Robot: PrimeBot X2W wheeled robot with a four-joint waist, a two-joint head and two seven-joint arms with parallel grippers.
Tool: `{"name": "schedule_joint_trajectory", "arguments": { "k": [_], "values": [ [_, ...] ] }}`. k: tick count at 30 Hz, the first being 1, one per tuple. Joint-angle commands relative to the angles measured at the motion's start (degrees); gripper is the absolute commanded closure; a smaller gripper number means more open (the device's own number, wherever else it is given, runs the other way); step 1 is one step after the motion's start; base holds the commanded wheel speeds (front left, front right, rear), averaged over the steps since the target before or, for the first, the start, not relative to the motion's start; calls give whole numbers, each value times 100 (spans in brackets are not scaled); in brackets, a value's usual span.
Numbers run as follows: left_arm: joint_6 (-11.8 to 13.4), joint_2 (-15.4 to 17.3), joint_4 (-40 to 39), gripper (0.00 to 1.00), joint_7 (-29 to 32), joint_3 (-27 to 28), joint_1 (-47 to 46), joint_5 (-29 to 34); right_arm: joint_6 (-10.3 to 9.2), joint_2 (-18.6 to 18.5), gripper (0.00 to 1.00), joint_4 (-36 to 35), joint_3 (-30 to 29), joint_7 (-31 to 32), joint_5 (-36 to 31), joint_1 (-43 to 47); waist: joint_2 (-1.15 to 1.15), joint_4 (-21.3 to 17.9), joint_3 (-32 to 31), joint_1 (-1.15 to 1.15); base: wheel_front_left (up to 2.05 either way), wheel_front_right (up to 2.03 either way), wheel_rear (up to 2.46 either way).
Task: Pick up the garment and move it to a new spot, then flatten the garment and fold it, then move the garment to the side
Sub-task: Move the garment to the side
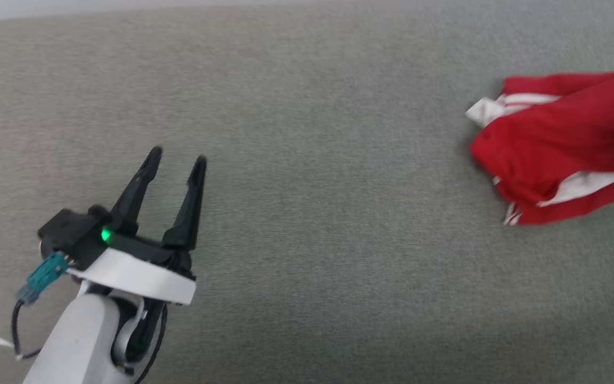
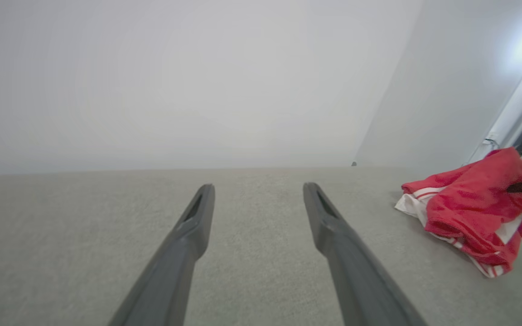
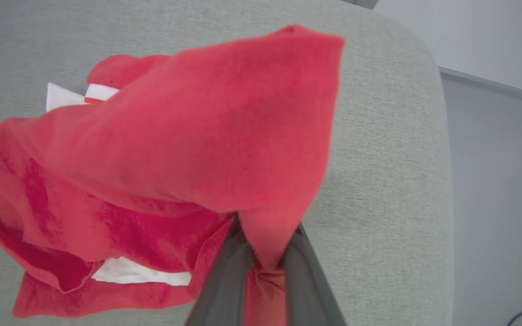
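Wide grey fabric-covered counter (image 1: 285,133): broad flat area, judged suitable for later spreading.

Crumpled red sleeveless jersey with white-and-red striped trim (image 1: 557,144): bunched near counter's right end, close to rounded corner. One red fold raised above heap. Lower part appears to rest on counter, white inside showing at edges.

Left gripper (image 1: 178,157): lower left, well apart from jersey, fingers spread, grasping nothing. Probably kept clear until flattening.

Right gripper (image 3: 265,258): clenched on raised fold, pinched between finger ends. Likely lifting hold for carrying jersey to new spot.
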Motion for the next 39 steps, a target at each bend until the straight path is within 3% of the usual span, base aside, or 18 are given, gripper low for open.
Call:
{"name": "schedule_joint_trajectory", "arguments": {
  "k": [1,18,29,32,33,39],
  "values": [
    [-17,5,-19,0,-25,-48,-108,75,-10,-39,100,60,-53,-80,-98,-88,0,-122,115,0,0,0,0],
    [-17,148,-75,0,-25,-946,-1291,84,-10,-196,100,1350,-994,-1141,-2458,-1072,0,-465,888,0,0,0,0],
    [-18,147,-20,0,-25,-1206,-1727,0,-10,403,100,2486,-2244,-1737,-4052,-1542,0,-273,1238,0,0,0,0],
    [-18,148,-13,0,-25,-1124,-1720,-2,-10,545,51,2582,-2506,-1879,-4352,-1617,0,-256,1264,0,0,0,0],
    [-18,159,-18,0,-25,-1095,-1700,-3,-10,569,0,2598,-2590,-1921,-4433,-1656,0,-256,1267,0,0,0,0],
    [-18,192,-54,0,-25,-885,-1539,14,-10,723,0,2623,-2889,-2120,-4788,-1825,0,-305,1213,0,0,0,0]
  ]
}}
